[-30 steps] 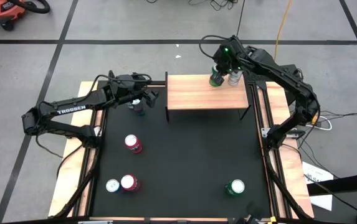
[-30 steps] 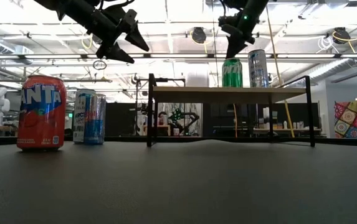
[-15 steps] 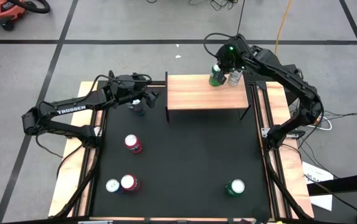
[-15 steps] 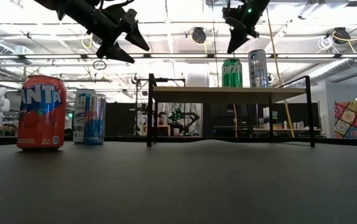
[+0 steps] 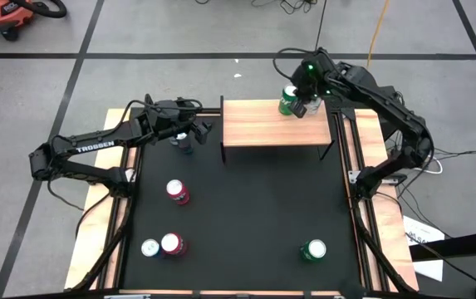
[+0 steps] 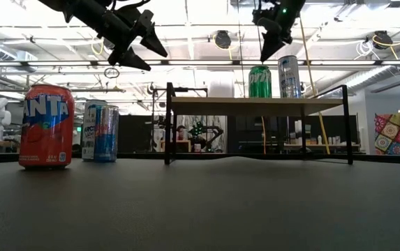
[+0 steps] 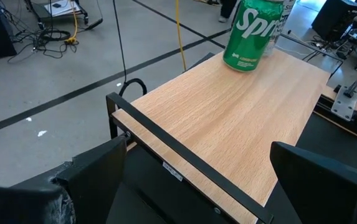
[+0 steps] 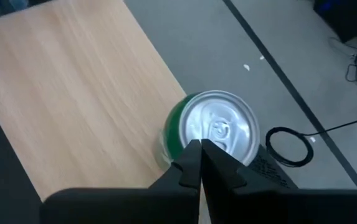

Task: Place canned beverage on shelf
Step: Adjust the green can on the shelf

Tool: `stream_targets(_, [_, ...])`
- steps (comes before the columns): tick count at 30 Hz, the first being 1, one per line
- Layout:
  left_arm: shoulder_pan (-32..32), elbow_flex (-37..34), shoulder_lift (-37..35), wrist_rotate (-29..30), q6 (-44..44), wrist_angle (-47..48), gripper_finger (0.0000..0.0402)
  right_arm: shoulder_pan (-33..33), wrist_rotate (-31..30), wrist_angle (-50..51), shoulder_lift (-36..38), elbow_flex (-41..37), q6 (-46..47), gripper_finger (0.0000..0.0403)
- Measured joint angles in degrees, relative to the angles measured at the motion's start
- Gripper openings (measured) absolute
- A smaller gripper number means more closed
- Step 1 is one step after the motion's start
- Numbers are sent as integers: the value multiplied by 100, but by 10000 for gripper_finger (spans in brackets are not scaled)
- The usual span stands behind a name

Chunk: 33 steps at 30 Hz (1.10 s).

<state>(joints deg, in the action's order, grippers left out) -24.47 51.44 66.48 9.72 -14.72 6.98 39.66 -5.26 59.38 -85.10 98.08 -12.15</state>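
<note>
Near edge of the black table (image 5: 246,208): a green can (image 5: 313,249), a red can (image 5: 171,243) beside a blue-and-white can (image 5: 149,247), and a second red can (image 5: 177,192) farther in; left claw (image 5: 198,131), fingers spread wide and empty, hangs above a dark can (image 5: 185,143) just left of the shelf (image 5: 275,124); right claw (image 6: 267,50), fingers pressed together, holds nothing, poised above the green Sprite can (image 6: 260,81) and silver can (image 6: 289,77), both upright at the shelf's far right corner; beyond, grey floor (image 5: 179,33) with a yellow cable (image 5: 377,29).
</note>
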Motion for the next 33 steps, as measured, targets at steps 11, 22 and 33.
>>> stream_targets(11, [13,1,0,0,2,4,396,4,83,-109,-163,0,-88,0])
stream_targets(22, [13,2,0,0,7,8,396,11,71,-319,-200,0,-248,0])
stream_targets(33, [13,2,0,4,9,9,396,-1,42,-547,-282,0,-397,0])
